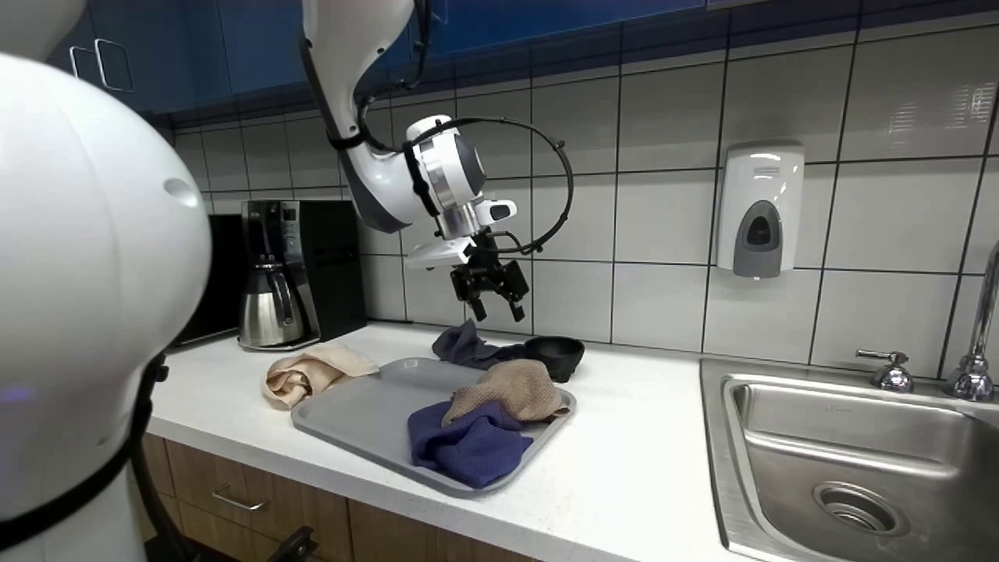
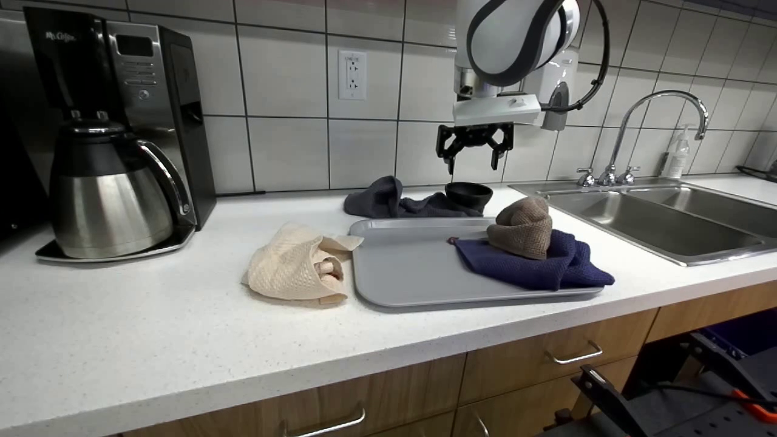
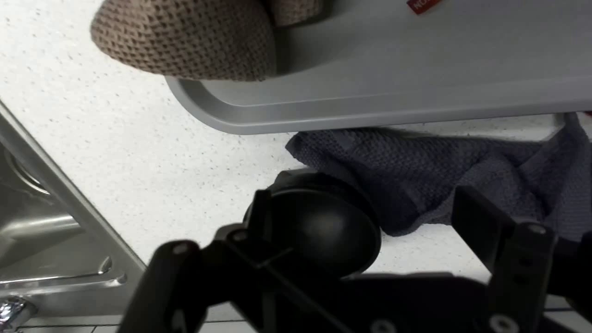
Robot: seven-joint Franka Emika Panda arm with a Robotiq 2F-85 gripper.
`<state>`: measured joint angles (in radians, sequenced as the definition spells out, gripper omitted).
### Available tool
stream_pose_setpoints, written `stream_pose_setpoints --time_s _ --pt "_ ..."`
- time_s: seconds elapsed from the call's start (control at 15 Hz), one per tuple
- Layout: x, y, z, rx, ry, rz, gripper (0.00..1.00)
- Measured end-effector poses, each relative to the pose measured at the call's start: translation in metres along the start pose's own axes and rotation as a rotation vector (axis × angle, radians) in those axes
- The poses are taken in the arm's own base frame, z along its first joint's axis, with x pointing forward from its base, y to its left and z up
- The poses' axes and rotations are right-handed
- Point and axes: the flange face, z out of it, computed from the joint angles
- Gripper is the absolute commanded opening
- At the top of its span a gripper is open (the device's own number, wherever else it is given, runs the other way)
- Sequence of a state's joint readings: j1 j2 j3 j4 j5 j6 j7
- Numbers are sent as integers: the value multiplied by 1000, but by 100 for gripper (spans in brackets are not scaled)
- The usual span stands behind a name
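My gripper is open and empty, held above the back of the counter in both exterior views (image 1: 499,312) (image 2: 472,167). In the wrist view its fingers (image 3: 363,203) are spread wide over a black bowl (image 3: 323,226) and part of a dark grey cloth (image 3: 416,171). The bowl (image 2: 468,194) stands upright beside the crumpled grey cloth (image 2: 388,200), behind a grey tray (image 2: 413,261). On the tray lie a purple-blue cloth (image 2: 534,264) and a bunched brown cloth (image 2: 522,227). A beige cloth (image 2: 297,267) lies crumpled at the tray's side.
A coffee maker with a steel carafe (image 2: 112,200) stands at one end of the counter. A steel sink (image 1: 851,460) with a faucet (image 1: 979,343) is at the other. A soap dispenser (image 1: 761,211) hangs on the tiled wall behind. Blue cabinets (image 1: 546,31) hang above.
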<state>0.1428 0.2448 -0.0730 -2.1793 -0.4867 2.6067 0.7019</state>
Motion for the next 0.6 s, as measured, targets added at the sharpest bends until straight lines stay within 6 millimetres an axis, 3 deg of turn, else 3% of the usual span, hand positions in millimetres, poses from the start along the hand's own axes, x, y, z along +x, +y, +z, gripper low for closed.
stream_pose_setpoints --time_s 0.6 --pt "20 -45 11 56 33 -9 100"
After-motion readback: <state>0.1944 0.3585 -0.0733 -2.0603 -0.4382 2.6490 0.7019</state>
